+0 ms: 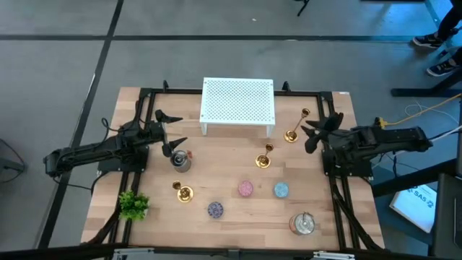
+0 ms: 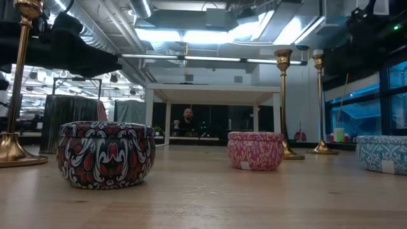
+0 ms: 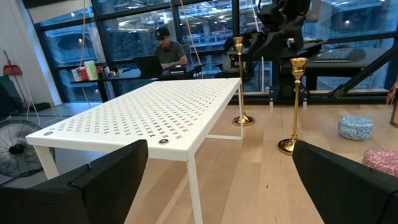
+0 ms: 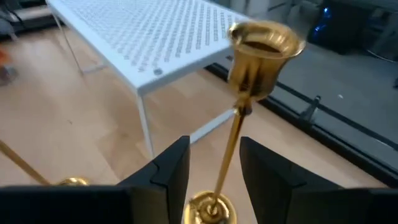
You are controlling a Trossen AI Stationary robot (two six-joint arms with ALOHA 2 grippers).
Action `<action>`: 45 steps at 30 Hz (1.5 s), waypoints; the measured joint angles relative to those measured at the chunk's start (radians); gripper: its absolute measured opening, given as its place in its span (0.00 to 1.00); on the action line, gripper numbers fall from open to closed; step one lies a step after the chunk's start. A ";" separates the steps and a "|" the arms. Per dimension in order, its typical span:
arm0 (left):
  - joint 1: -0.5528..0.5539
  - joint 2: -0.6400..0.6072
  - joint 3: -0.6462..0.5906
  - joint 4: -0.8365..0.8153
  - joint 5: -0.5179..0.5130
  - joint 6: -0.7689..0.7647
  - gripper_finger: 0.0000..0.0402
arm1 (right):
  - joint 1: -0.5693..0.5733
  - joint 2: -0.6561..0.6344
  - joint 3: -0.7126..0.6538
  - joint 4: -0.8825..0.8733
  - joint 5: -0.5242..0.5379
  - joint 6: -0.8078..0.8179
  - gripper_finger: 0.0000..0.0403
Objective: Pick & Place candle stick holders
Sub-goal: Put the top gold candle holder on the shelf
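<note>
Three gold holders stand upright on the wooden table (image 1: 231, 224). Tall holder (image 1: 294, 128) is just right of the white perforated rack (image 1: 238, 105), near the table's far right side. Second holder (image 1: 265, 157) stands in front of the rack's right end, near mid-table. Third holder (image 1: 182, 192) is at front left, near the small green plant (image 1: 133, 205).

Right gripper (image 1: 315, 133) sits just right of the tall holder, raised well above the table. In the right wrist view its two fingers (image 4: 168, 174) flank the thin stem (image 4: 229, 155); jaws partly open, a gap shows on both sides of the stem, no grip. The cup top (image 4: 264, 40) rises above the fingers, the round base (image 4: 208, 208) sits between them on the wood.

Left gripper (image 1: 172, 133) is at left mid-table, left of the rack, jaws wide open, nothing held. Its wrist view looks across the rack toward the tall holder and the second holder, with the right arm behind them.

Silver tin (image 1: 181, 160) lies just in front of the left gripper; another tin (image 1: 302, 224) at front right. Pink disc (image 1: 245, 189), blue disc (image 1: 281, 190) and purple disc (image 1: 215, 210) lie across the front half.

A person sits at a desk beyond the table in the left wrist view.
</note>
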 joint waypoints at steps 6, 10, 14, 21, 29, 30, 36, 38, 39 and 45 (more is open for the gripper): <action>0.000 0.000 0.000 0.000 0.000 0.000 1.00 | 0.000 0.080 -0.001 0.037 0.071 -0.002 0.36; 0.000 0.000 0.000 0.000 0.000 0.000 1.00 | -0.001 0.111 -0.001 0.073 0.113 -0.002 0.36; 0.000 0.000 0.000 0.000 0.000 0.000 1.00 | -0.023 0.133 -0.001 0.076 0.122 0.008 0.36; 0.000 0.000 0.000 0.000 0.000 0.000 1.00 | -0.085 0.179 -0.001 0.113 0.113 0.032 0.36; 0.000 0.000 0.000 0.000 0.000 0.000 1.00 | -0.132 0.208 -0.001 0.149 0.042 0.048 0.21; 0.000 0.000 0.000 0.000 0.000 0.000 1.00 | -0.135 0.211 -0.001 0.149 0.042 0.059 0.18; 0.000 0.000 0.000 0.000 0.000 0.000 1.00 | -0.145 0.213 -0.001 0.153 0.039 0.080 0.04; 0.000 0.000 0.000 0.000 0.000 0.000 1.00 | -0.145 0.213 -0.001 0.153 0.040 0.079 0.03; 0.000 0.000 0.000 0.000 0.000 0.000 1.00 | -0.145 0.213 -0.001 0.153 0.040 0.079 0.03; 0.000 0.000 0.000 0.000 0.000 0.000 1.00 | -0.145 0.214 -0.002 0.174 0.039 0.055 0.03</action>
